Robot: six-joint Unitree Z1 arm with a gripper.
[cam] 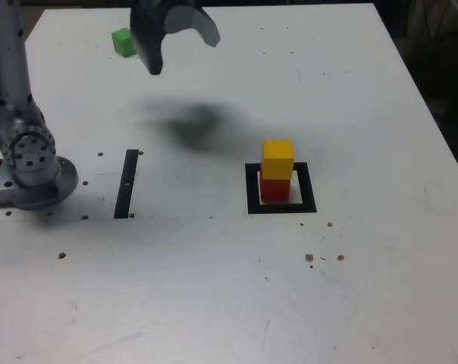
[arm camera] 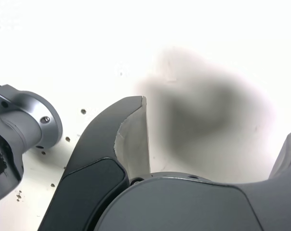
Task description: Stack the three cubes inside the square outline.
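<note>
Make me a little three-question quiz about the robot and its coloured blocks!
1. True or false: the small yellow cube sits on the small red cube.
2. Which cube lies outside the thick black square outline? A red, B green, C yellow.
3. Fill in: the dark grey gripper is open and holds ____.

Key: 1 true. 2 B, the small green cube far back on the white table. 3 nothing.

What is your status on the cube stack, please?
Gripper open, empty, above table. Yellow cube on red cube inside outline. Green cube loose at far edge. Path clear.
</note>
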